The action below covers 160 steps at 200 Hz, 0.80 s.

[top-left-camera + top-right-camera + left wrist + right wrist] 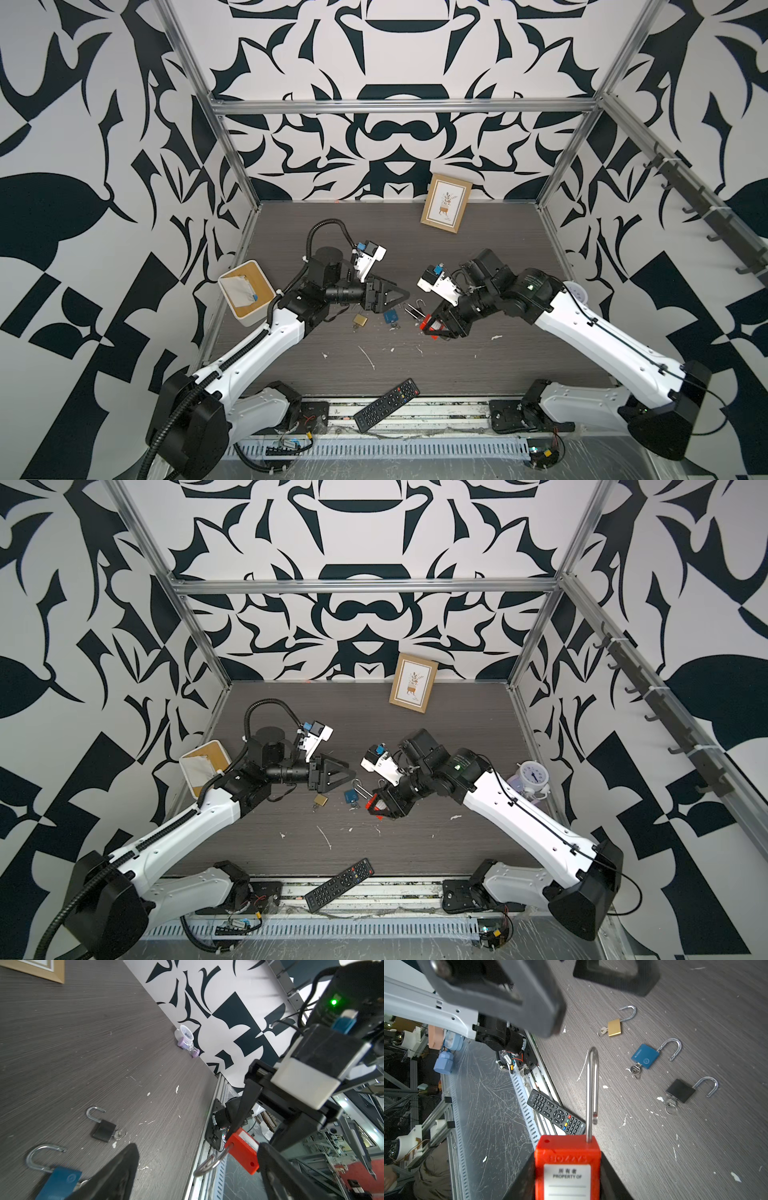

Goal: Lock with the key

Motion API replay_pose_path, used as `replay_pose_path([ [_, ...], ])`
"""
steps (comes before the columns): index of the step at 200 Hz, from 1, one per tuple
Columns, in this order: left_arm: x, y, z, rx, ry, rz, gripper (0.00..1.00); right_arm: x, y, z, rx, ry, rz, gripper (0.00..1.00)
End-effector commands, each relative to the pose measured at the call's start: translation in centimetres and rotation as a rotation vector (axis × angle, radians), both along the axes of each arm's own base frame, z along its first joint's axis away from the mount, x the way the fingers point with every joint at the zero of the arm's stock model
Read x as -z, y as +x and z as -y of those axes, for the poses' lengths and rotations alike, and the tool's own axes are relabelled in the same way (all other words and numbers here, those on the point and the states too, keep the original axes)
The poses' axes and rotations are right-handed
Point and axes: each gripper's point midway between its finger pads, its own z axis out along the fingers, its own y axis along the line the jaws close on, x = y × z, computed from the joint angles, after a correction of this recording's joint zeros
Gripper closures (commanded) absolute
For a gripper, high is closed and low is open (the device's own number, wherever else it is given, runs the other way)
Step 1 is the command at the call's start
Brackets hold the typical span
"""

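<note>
- Right wrist view is showing the right gripper (pixel 566 1164) clamping the red padlock (pixel 566 1176) by its body, above the table (pixel 695 1147); its shackle (pixel 592 1084) is standing open.
- Left gripper (pixel 403 297) is hanging nearby with jaws spread wide, grasping nothing.
- Blue padlock (pixel 645 1056), brass padlock (pixel 614 1027) and black padlock (pixel 680 1091) are lying unlocked on the table, each carrying a key (pixel 634 1069).
</note>
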Motion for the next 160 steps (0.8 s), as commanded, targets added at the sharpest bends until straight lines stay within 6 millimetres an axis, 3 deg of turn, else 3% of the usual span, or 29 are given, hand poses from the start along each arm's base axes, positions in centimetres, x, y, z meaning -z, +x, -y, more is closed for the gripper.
replay_pose_path([
  [1, 0.2, -1.1, 0.6, 0.059, -0.02, 0.032, 0.08, -2.8, 0.1, -0.9, -0.035, 0.078, 0.058, 1.0],
  [50, 0.9, -1.4, 0.7, 0.074, -0.05, 0.01, 0.1, -2.9, 0.8, -1.1, -0.02, 0.073, 0.075, 1.0],
  [132, -0.1, -1.7, 1.9, 0.144, -0.138, -0.023, 0.14, -2.3, 1.0, -1.3, -0.01, 0.071, 0.068, 1.0],
  [160, -0.3, -2.4, 2.3, 0.171, -0.143, -0.019, 0.22, -1.8, 1.9, -1.1, 0.019, 0.042, 0.091, 1.0],
])
